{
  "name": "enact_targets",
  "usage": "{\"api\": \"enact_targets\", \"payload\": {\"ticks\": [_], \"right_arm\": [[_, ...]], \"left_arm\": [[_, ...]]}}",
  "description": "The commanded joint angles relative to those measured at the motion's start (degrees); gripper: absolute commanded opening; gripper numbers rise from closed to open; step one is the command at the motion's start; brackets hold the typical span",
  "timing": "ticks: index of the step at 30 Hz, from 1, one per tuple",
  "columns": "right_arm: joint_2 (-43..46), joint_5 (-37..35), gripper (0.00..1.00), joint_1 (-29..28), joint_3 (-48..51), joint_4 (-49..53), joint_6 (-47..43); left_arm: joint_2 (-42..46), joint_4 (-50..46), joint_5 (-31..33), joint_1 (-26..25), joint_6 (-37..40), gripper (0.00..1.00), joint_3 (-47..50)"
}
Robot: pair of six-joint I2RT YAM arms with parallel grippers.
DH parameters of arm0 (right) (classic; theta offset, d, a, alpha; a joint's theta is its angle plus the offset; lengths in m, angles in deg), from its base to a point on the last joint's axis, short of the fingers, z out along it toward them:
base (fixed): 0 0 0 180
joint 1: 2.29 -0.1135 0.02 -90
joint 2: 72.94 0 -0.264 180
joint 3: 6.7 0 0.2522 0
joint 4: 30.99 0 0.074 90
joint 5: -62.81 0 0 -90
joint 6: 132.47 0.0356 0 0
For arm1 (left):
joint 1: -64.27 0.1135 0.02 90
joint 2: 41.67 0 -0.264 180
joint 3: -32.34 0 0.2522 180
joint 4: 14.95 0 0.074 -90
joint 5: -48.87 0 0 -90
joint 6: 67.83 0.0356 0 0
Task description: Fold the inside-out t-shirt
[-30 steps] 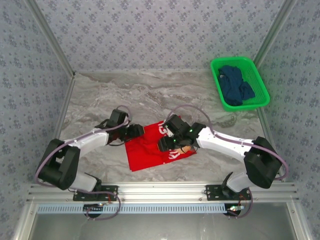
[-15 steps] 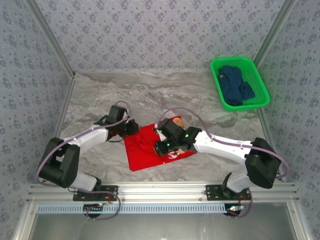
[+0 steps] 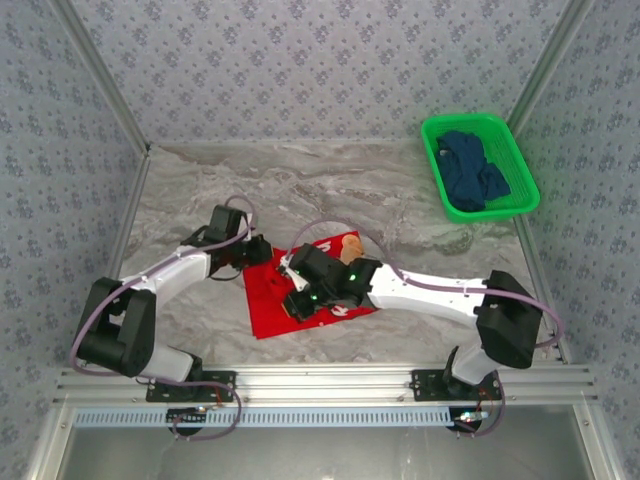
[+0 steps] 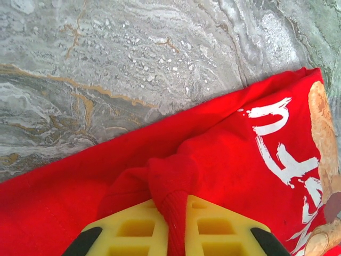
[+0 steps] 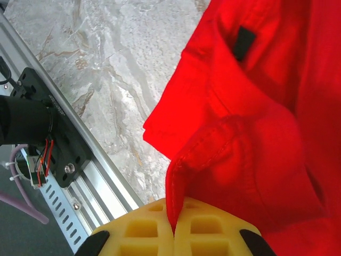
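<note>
**Ana:** Overhead first. Where's the shirt?

**Me:** The inside-out t-shirt (image 3: 262, 305) lies on the marble table (image 3: 400, 190), near the front edge between my two arms and well apart from the green basket (image 3: 495, 211). My left gripper (image 3: 258, 250) sits at its far left corner. My right gripper (image 3: 296, 292) is over its middle.

**Ana:** And the left wrist?

**Me:** There the left gripper (image 4: 173, 209) is pressed together on a ridge of ribbed red cloth, which stands up between the yellow pads (image 4: 133, 229). The white lettering (image 4: 282, 149) lies off to the right, flat on the shirt.

**Ana:** Right wrist?

**Me:** The right gripper (image 5: 173, 216) is pinching a stitched hem, and the cloth (image 5: 266, 106) hangs away from it in loose folds above the table.

**Ana:** So both have a hold. How do you carry the fold?

**Me:** I judge this to be the lift and carry-over. I'd raise both pinches to the same height and move them together. The edge between them should stay lightly taut, with neither arm pulling ahead. I'd lay that edge down square on the far side before letting go, because a slack middle would likely bunch
</note>
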Motion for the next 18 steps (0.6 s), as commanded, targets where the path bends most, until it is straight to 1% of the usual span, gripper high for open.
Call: {"api": "enact_targets", "payload": {"ticks": [1, 5, 9, 13, 18], "right_arm": [[-2.32, 1.61, 0.06, -1.17, -2.41, -4.33, -1.13], [-6.39, 3.55, 0.06, -2.06, -3.28, -10.82, -0.15], [-8.36, 3.36, 0.07, -3.23, -4.17, -13.12, -0.41], [-7.90, 1.86, 0.08, -3.51, -4.01, -14.92, -0.24], [-4.52, -0.96, 0.08, -3.60, -3.30, -15.71, -0.24]], "left_arm": [[1.55, -0.64, -1.15, 0.99, 1.43, 0.10, -2.12], [2.25, -0.54, -2.15, 2.16, 1.31, 0.07, -2.92], [3.29, -0.44, -2.27, 2.28, 1.35, 0.07, -3.79], [3.40, -1.04, -2.29, 2.45, 1.55, 0.07, -5.33], [3.66, -2.77, -2.03, 3.15, 2.34, 0.07, -7.47]]}}
